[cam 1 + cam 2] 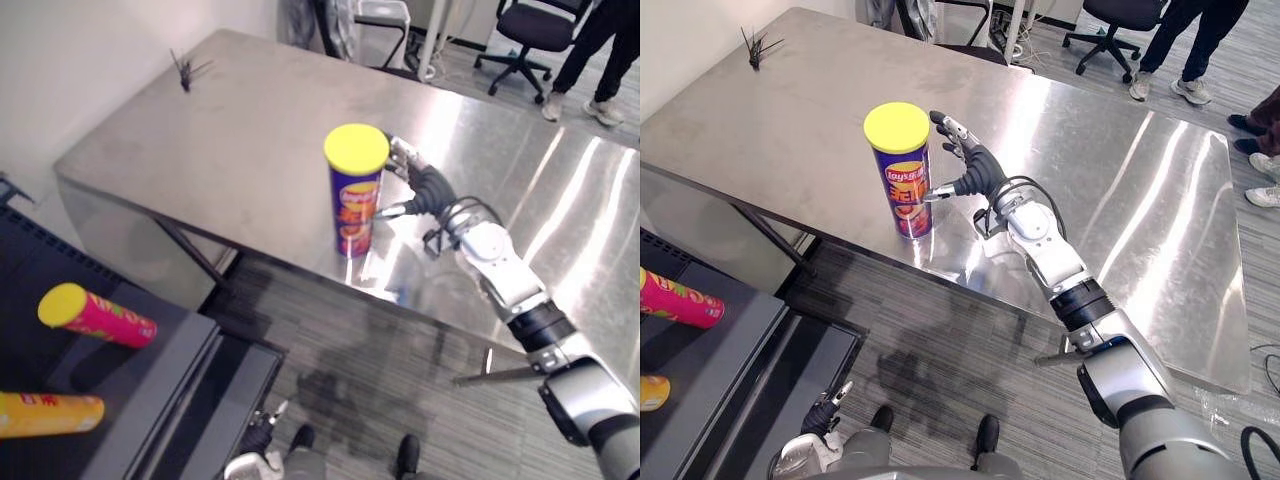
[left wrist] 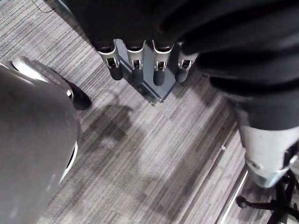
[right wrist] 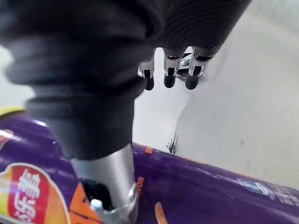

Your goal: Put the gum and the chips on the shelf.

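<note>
left hand (image 2: pixel 135 59) hangs low over the carpeted floor (image 2: pixel 140 149), fingers relaxed and holding nothing. up on the steel surface (image 1: pixel 1120 200) the right hand (image 1: pixel 975 170) is spread at the chips can (image 1: pixel 902 175), which stands upright near the front edge. the thumb rests against the can's side and the straight fingers reach past it, not closed round it. well to that hand's left and lower, a dark shelf (image 1: pixel 150 380) holds a pink can (image 1: pixel 95 318) and an orange can (image 1: pixel 45 415), both standing upright. far beyond the hand, at the surface's corner, lies a small dark spiky thing (image 1: pixel 185 70), perhaps a bundle of ties.
</note>
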{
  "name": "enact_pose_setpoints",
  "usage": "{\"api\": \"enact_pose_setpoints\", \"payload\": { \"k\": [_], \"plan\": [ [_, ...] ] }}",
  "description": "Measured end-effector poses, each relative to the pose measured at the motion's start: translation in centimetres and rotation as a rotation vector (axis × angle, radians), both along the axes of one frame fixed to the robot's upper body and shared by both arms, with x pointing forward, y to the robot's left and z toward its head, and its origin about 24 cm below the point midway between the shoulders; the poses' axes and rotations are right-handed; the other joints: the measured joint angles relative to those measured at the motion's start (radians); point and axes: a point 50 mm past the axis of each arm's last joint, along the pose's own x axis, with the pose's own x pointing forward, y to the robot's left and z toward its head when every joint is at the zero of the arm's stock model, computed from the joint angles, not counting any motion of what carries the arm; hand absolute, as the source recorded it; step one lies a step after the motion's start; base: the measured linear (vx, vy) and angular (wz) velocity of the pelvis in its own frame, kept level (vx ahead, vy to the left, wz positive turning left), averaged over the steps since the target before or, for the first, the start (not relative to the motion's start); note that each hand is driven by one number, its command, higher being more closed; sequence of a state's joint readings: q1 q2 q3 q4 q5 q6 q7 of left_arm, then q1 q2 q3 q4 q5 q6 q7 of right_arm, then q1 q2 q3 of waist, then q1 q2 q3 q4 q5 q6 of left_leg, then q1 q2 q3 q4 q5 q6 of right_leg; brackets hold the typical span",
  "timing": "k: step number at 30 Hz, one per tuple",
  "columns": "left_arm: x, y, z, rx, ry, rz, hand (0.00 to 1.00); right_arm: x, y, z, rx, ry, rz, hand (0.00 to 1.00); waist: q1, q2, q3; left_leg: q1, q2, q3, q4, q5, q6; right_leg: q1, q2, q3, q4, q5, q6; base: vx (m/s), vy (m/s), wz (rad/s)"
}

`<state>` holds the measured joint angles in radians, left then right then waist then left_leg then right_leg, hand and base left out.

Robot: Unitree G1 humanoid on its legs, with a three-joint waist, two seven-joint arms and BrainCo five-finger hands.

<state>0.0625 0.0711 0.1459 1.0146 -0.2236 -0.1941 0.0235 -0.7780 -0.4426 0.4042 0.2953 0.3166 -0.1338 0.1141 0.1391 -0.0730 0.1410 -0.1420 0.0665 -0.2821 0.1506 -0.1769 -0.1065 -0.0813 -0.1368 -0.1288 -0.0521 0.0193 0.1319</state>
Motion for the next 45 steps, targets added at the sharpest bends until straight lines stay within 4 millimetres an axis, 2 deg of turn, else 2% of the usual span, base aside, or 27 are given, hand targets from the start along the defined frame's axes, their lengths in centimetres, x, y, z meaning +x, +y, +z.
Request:
{"api": "enact_pose_setpoints", "payload": {
  "k": [6, 12, 15, 20, 31, 45],
  "plan": [
    [0.2, 0.3, 0.2, 0.01, -0.009, -0.001, 0.0, 0.1, 0.4, -0.4, 0.008, 0.018, 0.011, 0.0, 0.001, -0.021, 0.005, 0.004, 0.007, -0.007, -0.011, 0.013, -0.007, 0.004, 0.006, -0.006, 0.002, 0.0, 0.0, -0.03, -0.014, 0.04],
    [0.2, 0.4, 0.2, 0.012, -0.012, -0.001, 0.0, 0.2, 0.4, -1.0, -0.004, 0.046, 0.016, 0.0, 0.004, -0.031, 0.003, 0.006, 0.006, -0.033, -0.018, 0.026, -0.009, 0.018, 0.006, -0.031, 0.002, 0.0, 0.0, -0.02, -0.004, 0.14],
    [0.2, 0.4, 0.2, 0.013, -0.012, -0.001, 0.0, 0.0, 0.9, -1.6, -0.031, 0.067, 0.044, 0.0, 0.004, -0.033, 0.003, 0.007, 0.008, -0.035, -0.026, 0.034, -0.012, 0.018, 0.005, -0.034, 0.003, 0.0, 0.0, -0.02, -0.006, 0.04],
    [0.1, 0.6, 0.2, 0.013, -0.01, 0.005, 0.0, -0.3, 0.5, -3.5, -0.036, 0.134, 0.042, 0.0, 0.004, -0.045, -0.005, 0.007, 0.009, -0.039, -0.028, 0.036, -0.014, 0.018, 0.007, -0.037, 0.005, 0.0, 0.0, 0.0, 0.0, 0.0],
    [0.1, 0.7, 0.2, 0.013, -0.01, -0.002, 0.0, -0.6, 0.8, -5.0, -0.062, 0.19, 0.051, 0.0, 0.005, -0.053, -0.011, 0.006, 0.01, -0.059, -0.052, 0.056, -0.018, 0.018, 0.005, -0.056, 0.004, 0.0, 0.0, 0.0, -0.005, 0.05],
    [-0.1, 0.8, 0.1, 0.011, 0.003, 0.0, 0.0, -0.2, 0.3, -5.5, -0.031, 0.227, 0.025, 0.0, 0.006, -0.055, -0.024, 0.006, 0.012, -0.054, -0.059, 0.056, -0.018, 0.013, 0.006, -0.051, -0.002, 0.0, 0.0, 0.0, 0.0, 0.0]
  ]
}}
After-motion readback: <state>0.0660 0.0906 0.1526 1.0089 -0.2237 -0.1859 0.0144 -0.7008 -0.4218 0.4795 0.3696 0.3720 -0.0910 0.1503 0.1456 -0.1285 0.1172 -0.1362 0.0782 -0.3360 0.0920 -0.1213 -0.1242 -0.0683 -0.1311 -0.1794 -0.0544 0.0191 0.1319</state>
